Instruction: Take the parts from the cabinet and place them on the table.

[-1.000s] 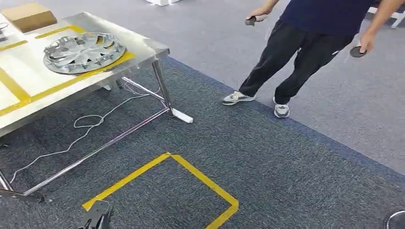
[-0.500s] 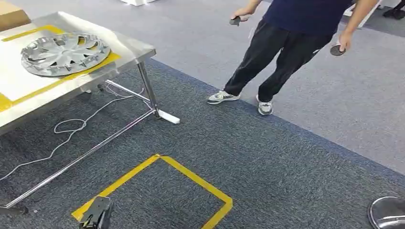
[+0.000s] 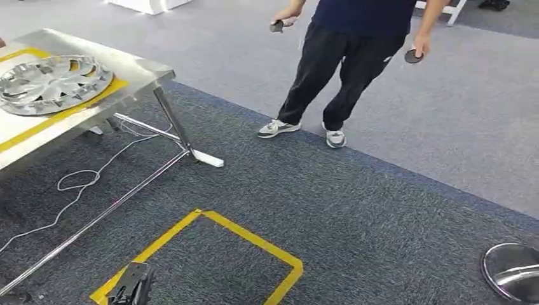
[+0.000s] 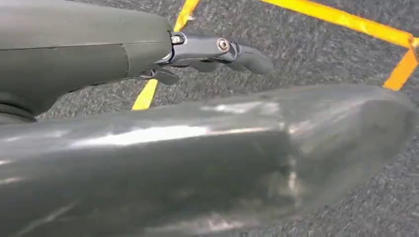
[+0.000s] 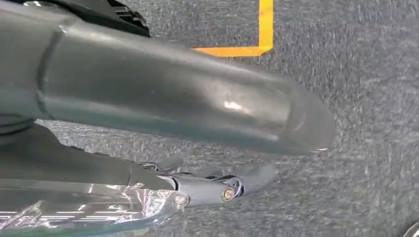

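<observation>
Resting flat on the steel table [image 3: 136, 71] at the far left of my head view, the silver hubcap [image 3: 52, 83] lies within the yellow tape lines on the tabletop. My left hand [image 4: 217, 52] hangs over the dark carpet near the yellow floor square [image 3: 210, 254], fingers stretched out and holding nothing. My right hand [image 5: 217, 185] hangs the same way, fingers apart and nothing in them. A white cable [image 3: 82, 181] trails under the table. A person [image 3: 346, 57] stands beyond, on the lighter carpet, a dark controller in each hand.
</observation>
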Robot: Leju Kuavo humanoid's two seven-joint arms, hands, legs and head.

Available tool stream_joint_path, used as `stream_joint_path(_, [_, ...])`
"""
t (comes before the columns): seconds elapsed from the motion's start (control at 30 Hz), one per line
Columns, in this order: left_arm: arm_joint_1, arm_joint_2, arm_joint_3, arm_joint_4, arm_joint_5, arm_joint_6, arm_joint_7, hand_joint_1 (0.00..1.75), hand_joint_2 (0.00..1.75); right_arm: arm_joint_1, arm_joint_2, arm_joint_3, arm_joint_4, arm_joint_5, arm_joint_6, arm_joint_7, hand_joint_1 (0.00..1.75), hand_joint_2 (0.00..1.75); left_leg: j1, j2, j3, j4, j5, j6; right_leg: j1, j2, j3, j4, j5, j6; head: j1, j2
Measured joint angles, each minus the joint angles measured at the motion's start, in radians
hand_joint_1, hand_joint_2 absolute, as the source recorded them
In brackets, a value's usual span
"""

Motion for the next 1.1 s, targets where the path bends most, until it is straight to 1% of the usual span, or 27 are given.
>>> stream_joint_path(0.07, [0.001,-0.002,0.000,0.009,0.000,0.000,0.000,0.00,0.00,-0.001,-0.007,0.015,0.003,-0.006,-0.003,-0.003,0.00,0.00,0.001,-0.007,-0.074,0.158,-0.069,-0.004,0.001,0.013,-0.005,0.000,0.002,-0.004,0.001,0.000])
stream_joint_path(0.1, [0.003,-0.004,0.001,0.011,0.000,0.000,0.001,0.00,0.00,-0.001,-0.010,0.022,0.005,-0.007,-0.005,-0.004,0.00,0.00,0.001,-0.008,-0.099,0.203,-0.077,-0.005,0.001,0.020,-0.006,0.001,0.003,-0.004,0.000,0.000])
stream_joint_path(0.13, [0.003,-0.005,0.001,0.014,0.000,-0.001,0.001,0.00,0.00,-0.002,-0.011,0.024,0.006,-0.007,-0.005,-0.004,0.00,0.00,0.001,-0.008,-0.100,0.201,-0.060,-0.005,0.001,0.027,-0.005,0.001,0.003,-0.004,0.001,0.000])
stream_joint_path(0.17, [0.002,-0.006,0.001,0.015,0.000,-0.001,0.001,0.00,0.00,-0.002,-0.013,0.027,0.008,-0.008,-0.006,-0.004,0.00,0.00,0.002,-0.009,-0.079,0.154,-0.020,-0.005,0.000,0.035,-0.003,0.001,0.003,-0.003,0.000,0.000])
stream_joint_path(0.23, [0.001,-0.007,0.003,0.018,0.000,-0.001,0.001,0.00,0.00,-0.002,-0.016,0.035,0.009,-0.009,-0.006,-0.005,0.00,0.00,0.007,-0.019,0.004,-0.019,0.075,-0.005,-0.003,0.051,0.000,0.002,0.002,0.002,0.000,0.000])
stream_joint_path(0.27, [0.001,-0.007,0.005,0.019,0.000,-0.001,0.001,0.00,0.00,-0.004,-0.018,0.039,0.009,-0.010,-0.006,-0.005,0.00,0.00,0.011,-0.047,0.032,-0.080,0.085,-0.004,-0.001,0.058,-0.003,0.003,0.001,0.009,0.000,0.000])
stream_joint_path(0.3, [0.000,-0.008,0.006,0.020,0.000,0.000,0.001,0.00,0.00,-0.006,-0.019,0.042,0.009,-0.010,-0.006,-0.005,0.00,0.00,0.012,-0.053,0.040,-0.106,0.075,-0.001,0.003,0.064,-0.009,0.014,-0.001,0.015,0.001,0.000])
stream_joint_path(0.4, [-0.003,-0.010,0.008,0.022,0.000,-0.001,0.001,0.00,0.00,-0.002,-0.024,0.046,0.012,-0.010,-0.008,-0.006,0.00,0.00,0.004,-0.041,0.036,-0.098,0.075,0.016,-0.004,0.078,-0.023,-0.002,0.007,0.036,0.002,0.000])
stream_joint_path(0.43, [-0.004,-0.010,0.008,0.022,-0.002,-0.001,0.001,0.00,0.00,-0.001,-0.025,0.047,0.012,-0.010,-0.008,-0.005,0.00,0.00,0.011,-0.033,0.038,-0.105,0.080,0.026,-0.004,0.073,-0.021,0.003,0.002,0.042,0.000,0.000])
stream_joint_path(0.47, [-0.005,-0.010,0.009,0.023,-0.002,-0.001,0.001,0.00,0.00,-0.001,-0.026,0.048,0.013,-0.010,-0.008,-0.005,0.00,0.00,0.010,-0.028,0.039,-0.105,0.080,0.032,-0.003,0.042,-0.030,0.028,-0.015,0.044,0.004,0.000])
stream_joint_path(0.5, [-0.005,-0.010,0.009,0.024,-0.003,0.000,0.001,0.00,0.00,-0.004,-0.027,0.050,0.013,-0.011,-0.009,-0.006,0.00,0.00,0.010,-0.023,0.039,-0.105,0.079,0.038,-0.002,0.020,-0.055,0.079,-0.049,0.048,0.010,0.000])
stream_joint_path(0.57, [-0.002,-0.010,0.009,0.025,-0.003,0.000,0.001,0.00,0.00,-0.011,-0.029,0.052,0.015,-0.012,-0.009,-0.005,0.00,0.00,0.006,-0.006,0.038,-0.105,0.078,0.041,-0.003,0.006,-0.135,0.246,-0.131,0.052,0.010,0.000])
stream_joint_path(0.6, [-0.001,-0.010,0.009,0.027,-0.003,-0.001,0.001,0.00,0.00,-0.011,-0.029,0.054,0.017,-0.013,-0.009,-0.005,0.00,0.00,0.004,0.002,0.038,-0.105,0.078,0.042,-0.003,0.004,-0.164,0.307,-0.149,0.054,0.008,0.000])
stream_joint_path(0.63, [-0.001,-0.011,0.009,0.029,-0.003,-0.001,0.001,0.00,0.00,-0.011,-0.029,0.055,0.019,-0.013,-0.009,-0.005,0.00,0.00,0.003,0.008,0.039,-0.104,0.077,0.042,-0.003,0.004,-0.167,0.314,-0.141,0.054,0.008,0.000])
stream_joint_path(0.67, [-0.001,-0.012,0.009,0.031,-0.003,0.000,0.001,0.00,0.00,-0.011,-0.031,0.056,0.020,-0.014,-0.010,-0.005,0.00,0.00,0.003,0.013,0.040,-0.104,0.077,0.042,-0.003,0.004,-0.149,0.279,-0.113,0.054,0.009,0.000])
stream_joint_path(0.7, [-0.002,-0.014,0.009,0.031,-0.003,0.000,0.001,0.00,0.00,-0.012,-0.033,0.059,0.022,-0.015,-0.011,-0.005,0.00,0.00,0.003,0.018,0.042,-0.104,0.076,0.041,-0.003,0.001,-0.112,0.210,-0.075,0.053,0.008,0.000])
stream_joint_path(0.73, [-0.002,-0.015,0.009,0.032,-0.003,0.000,0.001,0.00,0.00,-0.014,-0.036,0.061,0.023,-0.015,-0.012,-0.006,0.00,0.00,0.004,0.024,0.045,-0.104,0.075,0.038,-0.003,-0.009,-0.057,0.110,-0.030,0.051,0.008,0.000])
stream_joint_path(0.77, [-0.003,-0.016,0.009,0.032,-0.003,0.000,0.001,0.00,0.00,-0.017,-0.039,0.063,0.025,-0.016,-0.013,-0.006,0.00,0.00,0.003,0.030,0.048,-0.103,0.073,0.033,-0.003,-0.033,-0.013,0.034,-0.008,0.052,0.009,0.000])
stream_joint_path(0.8, [-0.003,-0.015,0.010,0.033,-0.003,0.000,0.001,0.00,0.00,-0.022,-0.039,0.066,0.027,-0.017,-0.013,-0.006,0.00,0.00,-0.005,0.033,0.048,-0.098,0.069,0.025,0.001,-0.040,-0.010,0.015,-0.015,0.044,0.009,0.000])
stream_joint_path(0.83, [-0.003,-0.015,0.010,0.034,-0.004,0.000,0.001,0.00,0.00,-0.023,-0.040,0.067,0.027,-0.018,-0.013,-0.007,0.00,0.00,-0.005,0.035,0.049,-0.099,0.070,0.020,0.000,-0.027,-0.010,0.016,-0.011,0.033,0.005,0.000])
stream_joint_path(0.9, [-0.004,-0.016,0.010,0.035,-0.005,0.000,0.001,0.00,0.00,-0.020,-0.040,0.069,0.030,-0.019,-0.014,-0.007,0.00,0.00,-0.003,0.043,0.050,-0.105,0.075,0.011,0.004,-0.019,-0.021,0.019,-0.010,0.023,0.005,0.000])
stream_joint_path(0.93, [-0.004,-0.016,0.010,0.035,-0.005,0.000,0.001,0.00,0.00,-0.020,-0.041,0.069,0.032,-0.022,-0.018,-0.011,0.00,0.00,-0.001,0.047,0.050,-0.105,0.072,0.005,0.002,-0.012,-0.010,0.015,-0.005,0.013,0.006,0.000])
stream_joint_path(0.97, [-0.004,-0.017,0.011,0.035,-0.005,-0.001,0.001,0.00,0.00,-0.021,-0.042,0.070,0.034,-0.027,-0.022,-0.016,0.00,0.00,0.002,0.030,0.046,-0.091,0.055,-0.002,-0.001,-0.007,-0.010,0.011,-0.001,0.006,0.004,0.000])
stream_joint_path(1.0, [-0.005,-0.018,0.011,0.036,-0.006,-0.002,0.001,0.00,0.00,-0.024,-0.044,0.073,0.036,-0.033,-0.026,-0.019,0.00,0.00,0.001,0.010,0.023,-0.041,0.018,-0.003,-0.001,-0.003,-0.011,0.011,0.001,0.001,0.000,0.000])
stream_joint_path(1.03, [-0.004,-0.018,0.011,0.037,-0.006,-0.002,0.001,0.00,0.00,-0.028,-0.047,0.077,0.038,-0.037,-0.028,-0.023,0.00,0.00,0.002,-0.001,-0.013,0.036,-0.022,-0.004,0.000,0.003,-0.013,0.011,0.003,-0.003,0.002,0.000])
stream_joint_path(1.07, [-0.003,-0.018,0.011,0.039,-0.006,-0.002,0.001,0.00,0.00,-0.031,-0.048,0.080,0.041,-0.039,-0.030,-0.024,0.00,0.00,0.001,-0.006,-0.055,0.120,-0.057,-0.003,0.001,0.010,-0.016,0.011,0.004,-0.005,0.001,0.000])
stream_joint_path(1.1, [-0.001,-0.018,0.010,0.040,-0.006,-0.002,0.001,0.00,0.00,-0.031,-0.049,0.084,0.044,-0.039,-0.030,-0.024,0.00,0.00,0.001,-0.009,-0.091,0.189,-0.078,-0.003,0.003,0.018,-0.018,0.011,0.004,-0.006,0.001,0.000])
